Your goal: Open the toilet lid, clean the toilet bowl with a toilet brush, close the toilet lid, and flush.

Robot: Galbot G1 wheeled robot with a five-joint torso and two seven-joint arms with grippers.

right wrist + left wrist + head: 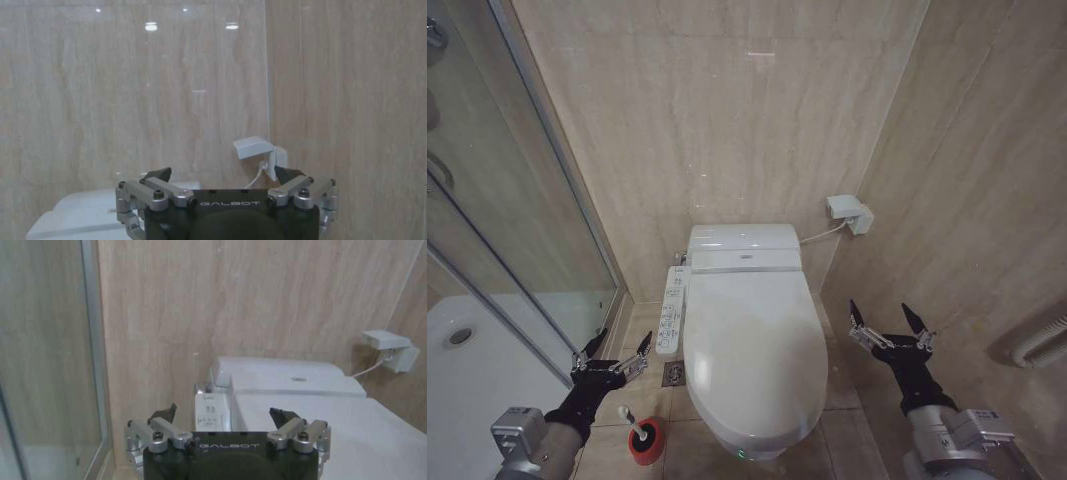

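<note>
Facing the closed toilet, we hold both arms low, one on each side of it. Our left gripper (610, 352) hangs with its fingers spread, holding nothing, and our right gripper (891, 325) is spread and empty too.

What the opening move depends on, we judge, is where the large glossy white oval plastic toilet lid (752, 345) lies: between our two grippers, to the right of the left one and to the left of the right one. Its long axis runs straight away from us toward the beige tiled wall (717, 110), hinge end far, free end near. Both grippers sit about level with the middle of the lid; the left looks slightly closer to the lid's edge, but the difference is small. We cannot make out the small yellow loop at the rim.

The lid is shut flat and clean, so the white ceramic toilet bowl (757, 440) shows us just its outer front below the lid. In the left wrist view the lid (333, 425) stretches ahead and to one side of our fingers.

The short toilet brush (632, 421) with its thin white stick handle stands in a small red cup-shaped holder (647, 443) on the floor, just below and beside our left gripper, clearly the nearer arm for it.
</note>
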